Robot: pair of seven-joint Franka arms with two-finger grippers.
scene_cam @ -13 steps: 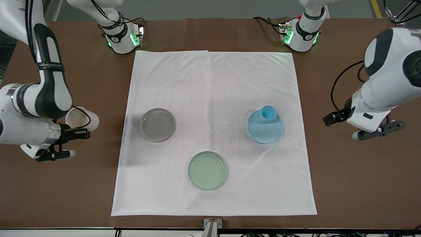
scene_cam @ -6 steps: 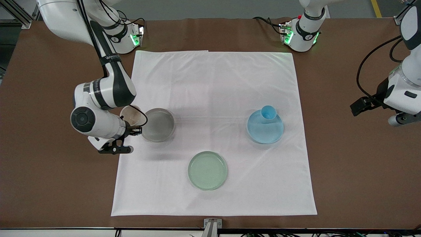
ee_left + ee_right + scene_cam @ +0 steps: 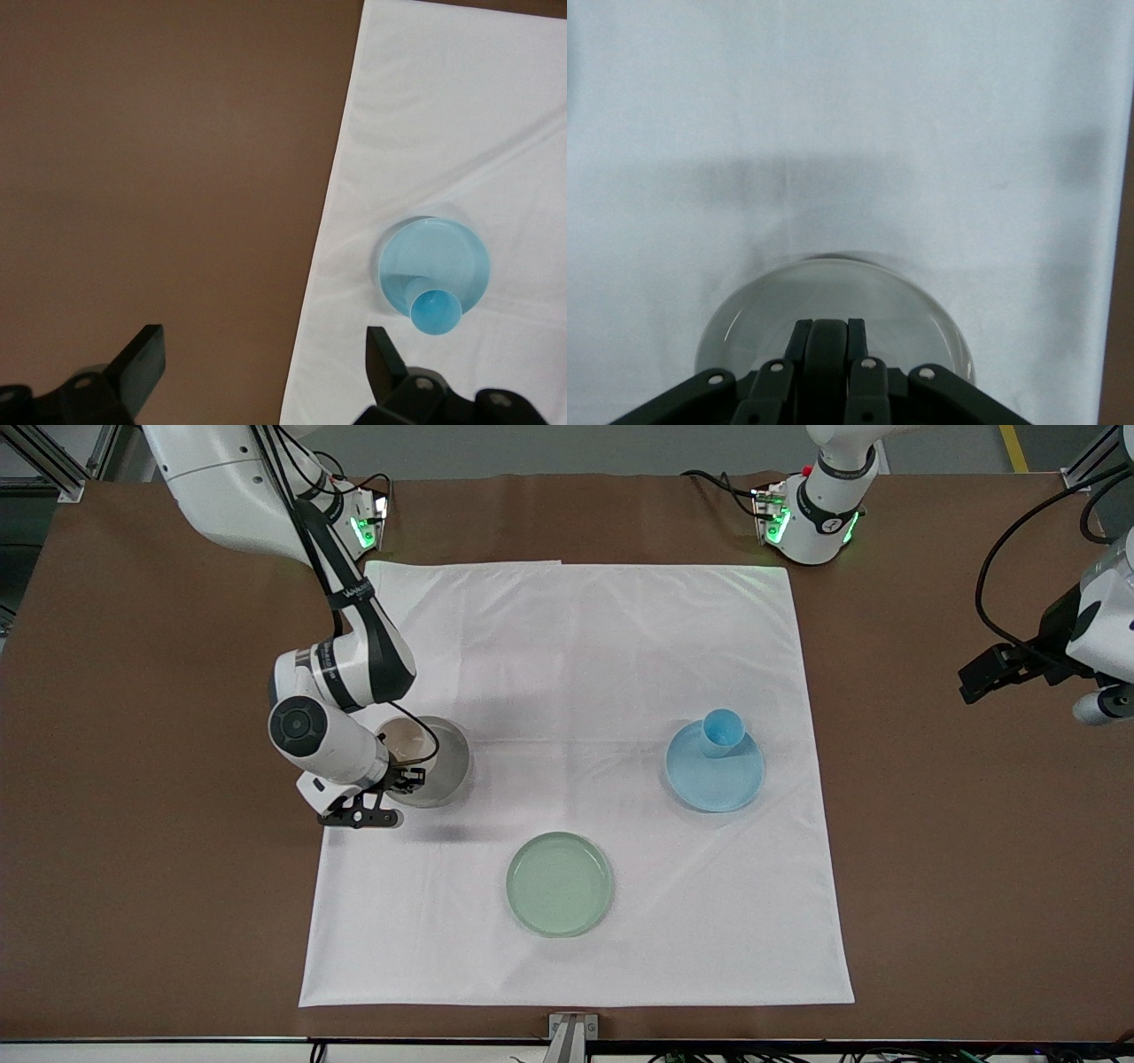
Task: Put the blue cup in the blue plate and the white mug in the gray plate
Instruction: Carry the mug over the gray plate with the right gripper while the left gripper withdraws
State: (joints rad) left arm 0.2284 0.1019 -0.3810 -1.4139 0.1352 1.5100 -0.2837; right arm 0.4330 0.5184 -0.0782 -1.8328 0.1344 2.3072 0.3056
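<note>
The white mug (image 3: 403, 742) hangs from my right gripper (image 3: 409, 778), which is shut on its handle (image 3: 829, 354), over the gray plate (image 3: 449, 766) at the edge toward the right arm's end. The gray plate also shows in the right wrist view (image 3: 833, 292); the mug's body is hidden there. The blue cup (image 3: 723, 732) stands upright in the blue plate (image 3: 716, 779), at the part of its rim farther from the front camera. Both also show in the left wrist view, the cup (image 3: 435, 312) and the plate (image 3: 425, 257). My left gripper (image 3: 266, 354) is open and empty over the brown table.
A pale green plate (image 3: 559, 883) lies on the white cloth (image 3: 576, 646), nearer to the front camera than the other two plates. The cloth covers the middle of the brown table (image 3: 957, 886). The left arm's hand (image 3: 1099, 707) hangs at the left arm's end of the table.
My right gripper has carried the white mug from over the bare brown table to over the gray plate's edge. My left arm has drawn back toward its end of the table.
</note>
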